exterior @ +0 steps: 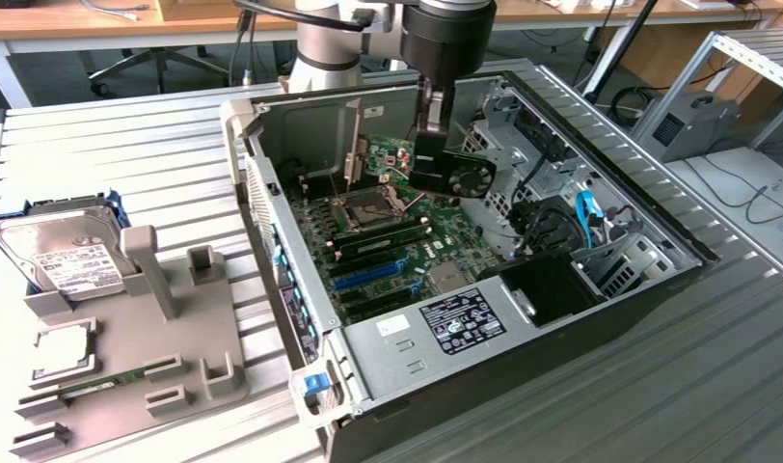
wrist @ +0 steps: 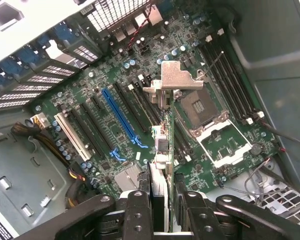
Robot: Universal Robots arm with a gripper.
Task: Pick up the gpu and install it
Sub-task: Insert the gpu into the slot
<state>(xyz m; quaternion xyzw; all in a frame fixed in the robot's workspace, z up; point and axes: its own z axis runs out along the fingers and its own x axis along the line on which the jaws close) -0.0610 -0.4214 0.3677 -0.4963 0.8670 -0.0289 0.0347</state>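
Hand (exterior: 430, 166): clamped on the gpu (exterior: 471, 175) by the card's upper edge, inside the open computer case (exterior: 405, 352).
Exterior view's left: a hard drive (exterior: 67, 262) and a memory stick (exterior: 102, 384) sit in a grey fixture (exterior: 205, 371) on the tabletop (exterior: 134, 125), well apart from the work.
Gpu position: held upright above the motherboard (exterior: 449, 236), near the case's far wall, not seated in any slot.
Step in hand, as I judge it: bringing the card over its slot.
Doing it well: keep the card upright, with its lower edge parallel to the slot and its metal bracket (wrist: 173, 75) toward the vented rear wall. Any tilt risks jamming one corner.
Exterior view gives: the black fan face, and the gap between card and board.
Wrist view gives: the card edge-on between both fingers (wrist: 139, 202). Its line lies between the blue slot (wrist: 121, 116) and the CPU socket (wrist: 206, 107), seemingly over the black slots.
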